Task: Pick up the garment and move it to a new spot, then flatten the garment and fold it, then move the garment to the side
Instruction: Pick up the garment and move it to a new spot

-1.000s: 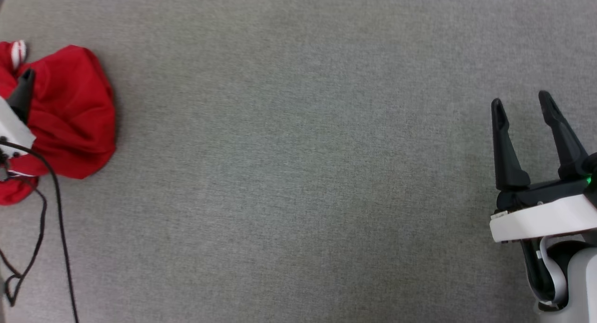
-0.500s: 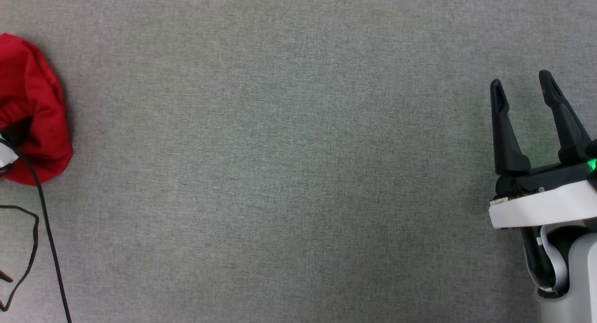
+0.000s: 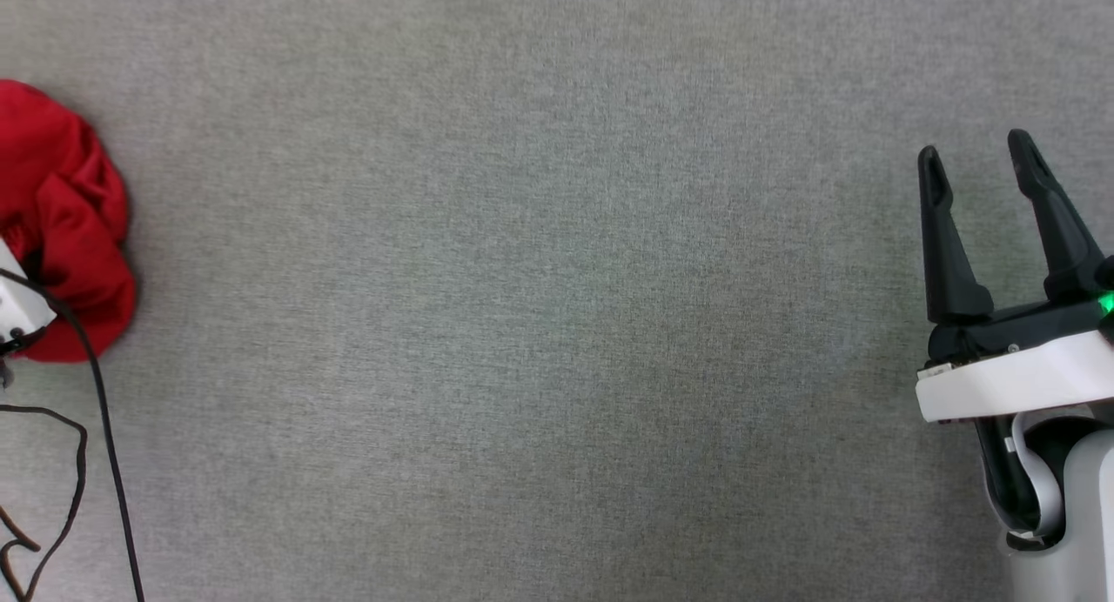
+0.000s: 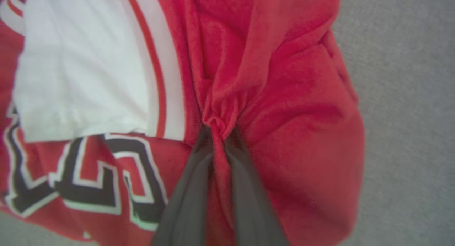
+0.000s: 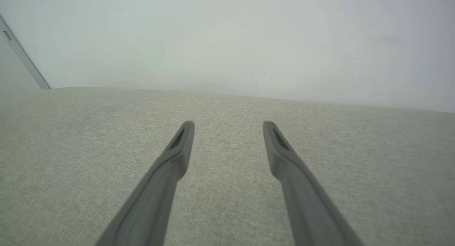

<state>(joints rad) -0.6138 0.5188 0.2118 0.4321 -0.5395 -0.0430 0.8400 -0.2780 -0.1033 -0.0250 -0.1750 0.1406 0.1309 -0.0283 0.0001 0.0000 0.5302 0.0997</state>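
Left fingers (image 4: 192, 189): pinched tight on a gathered ridge of red cloth in the garment (image 4: 302, 132).
Right fingers (image 5: 170, 167): spread wide, empty, over bare counter (image 3: 557, 324).
Garment: bunched heap at the counter's far left.
Handling: light, limp, drapes and slides; I'd regrip at the shoulders or hem.
Views: left wrist shows lettering (image 4: 89, 175) and white sleeve (image 4: 81, 71); head view gives placement.

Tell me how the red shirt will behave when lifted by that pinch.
Probably floppy: the shirt lies bunched in soft folds, so it should drape below the left gripper. Likely light: it looks like thin cloth. The jaws pinch one small gather, so it might slip.
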